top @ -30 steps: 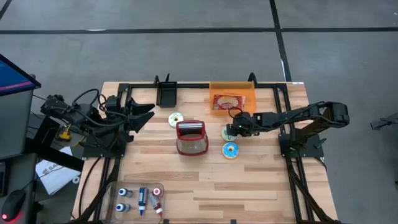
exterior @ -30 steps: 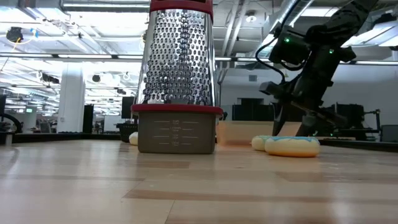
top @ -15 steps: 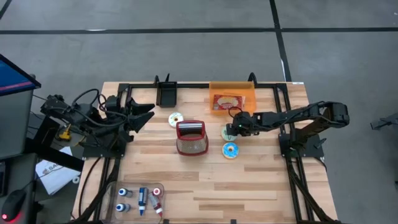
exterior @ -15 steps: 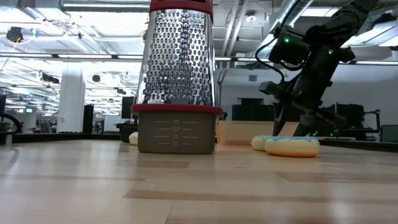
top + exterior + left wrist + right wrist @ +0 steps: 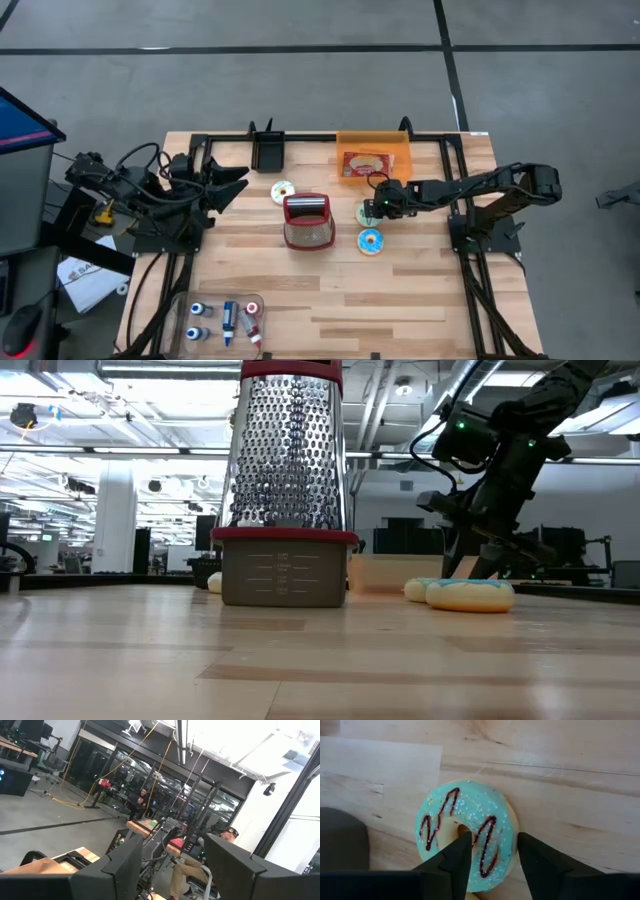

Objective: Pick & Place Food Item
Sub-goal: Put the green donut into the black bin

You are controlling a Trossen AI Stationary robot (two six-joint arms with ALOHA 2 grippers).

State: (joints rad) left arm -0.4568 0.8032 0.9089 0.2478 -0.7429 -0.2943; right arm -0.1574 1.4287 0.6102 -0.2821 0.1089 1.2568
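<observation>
A teal-iced donut (image 5: pixel 465 832) with dark squiggles lies flat on the wooden table (image 5: pixel 420 290), just right of the metal grater (image 5: pixel 308 220). My right gripper (image 5: pixel 492 845) reaches down onto it (image 5: pixel 372 210) from the table's right. A second, blue-iced donut (image 5: pixel 370 241) lies just nearer, and a third donut (image 5: pixel 282 190) lies left of the grater. An orange tray (image 5: pixel 400 150) with a food packet stands at the far edge. My left gripper (image 5: pixel 172 870) waits open and raised at the table's left (image 5: pixel 235 185). My right gripper has one finger (image 5: pixel 462 847) in the teal donut's hole and the other finger (image 5: pixel 532 852) against the outer rim, with one side of the ring (image 5: pixel 495 837) between them. The fingers slant down from the table's right. The donut lies flat on the table.
A black bin (image 5: pixel 268 150) stands at the far edge, left of the orange tray. A clear tray of small bottles (image 5: pixel 225 320) sits near the front left. In the low view the grater (image 5: pixel 285 490) stands tall before the donuts. A seated person (image 5: pixel 220 850) shows beyond the table.
</observation>
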